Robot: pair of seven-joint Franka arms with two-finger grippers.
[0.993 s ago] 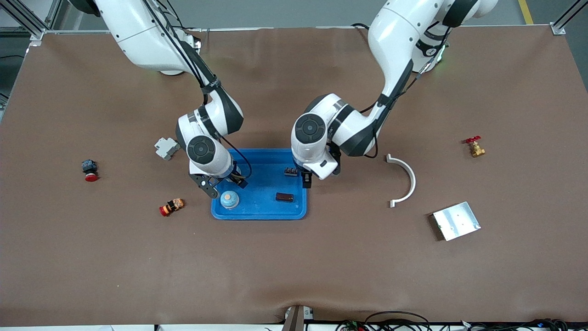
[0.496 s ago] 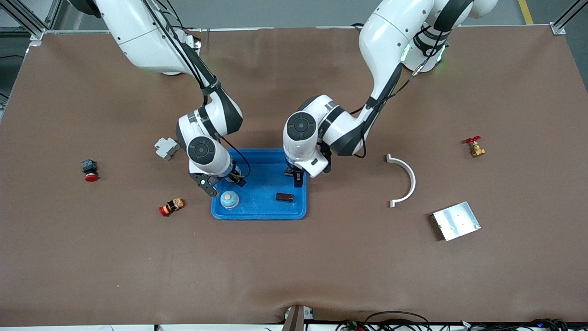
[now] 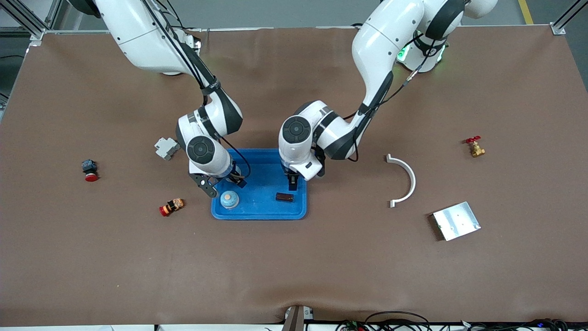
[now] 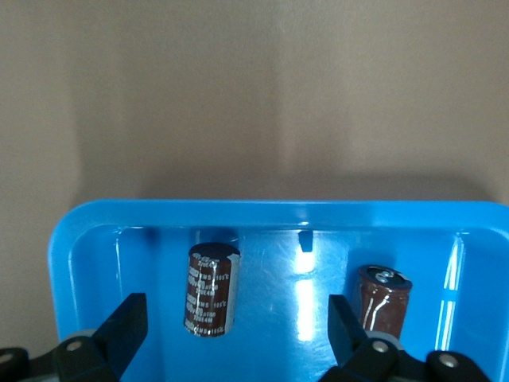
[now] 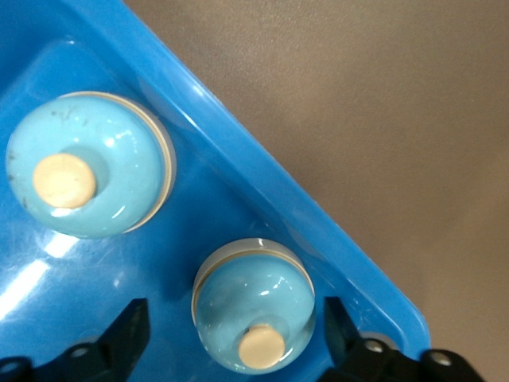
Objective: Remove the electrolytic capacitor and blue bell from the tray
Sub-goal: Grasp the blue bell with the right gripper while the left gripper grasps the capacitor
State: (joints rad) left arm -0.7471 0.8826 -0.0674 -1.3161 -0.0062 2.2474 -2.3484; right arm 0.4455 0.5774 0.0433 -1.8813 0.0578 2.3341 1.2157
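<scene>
Blue tray (image 3: 257, 212) with two pale-blue domed bells (image 5: 89, 174), two brown capacitors (image 4: 211, 288); both jaws open, empty.

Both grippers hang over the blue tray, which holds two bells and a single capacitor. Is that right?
Not quite. The left wrist view shows two capacitors in the blue tray: one capacitor and a second capacitor. The rest holds: left gripper, right gripper, two bells.

From above, the right arm's wrist hides a second bell (image 5: 253, 302) sitting under the right end effector (image 5: 231, 338); both end effectors' bases are cropped.
</scene>
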